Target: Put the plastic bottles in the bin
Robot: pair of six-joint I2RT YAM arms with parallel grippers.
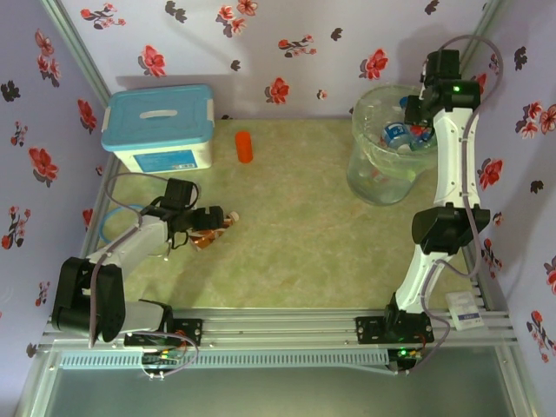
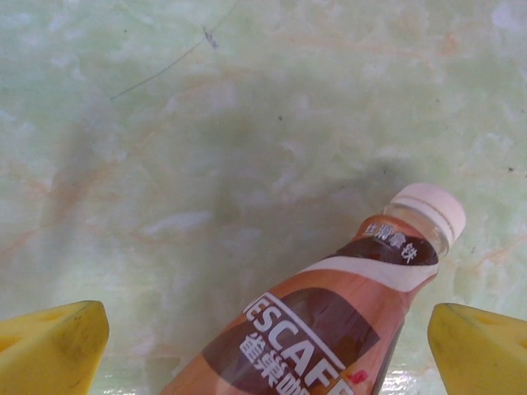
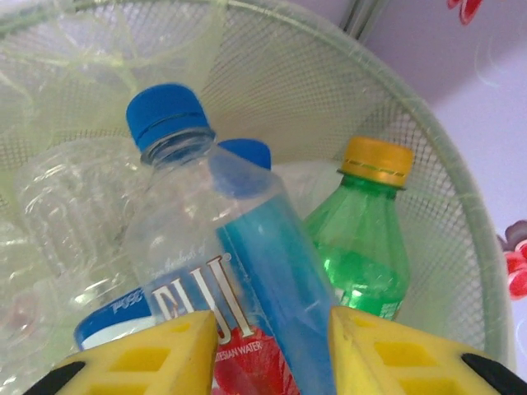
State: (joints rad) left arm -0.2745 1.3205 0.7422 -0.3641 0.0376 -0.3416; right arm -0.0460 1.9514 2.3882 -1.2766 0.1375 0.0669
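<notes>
The right hand [image 3: 272, 329] is releasing the Fiji bottle [image 3: 206, 239] over the bin [image 3: 461, 206]. The left hand [image 2: 265, 350] is spread apart around the coffee bottle [image 2: 329, 304].

Lying on table [image 1: 304, 234]: orange bottle [image 1: 245, 146] near blue-lidded box [image 1: 159, 126], brown bottle [image 1: 205, 239] at left gripper [image 1: 217, 219]. Over bin [image 1: 365, 178], amid blue-labelled bottles [image 1: 398, 136]: right gripper [image 1: 415, 117].

light: bright, diffuse | shadows: soft, faint | focus: wrist views slightly soft
</notes>
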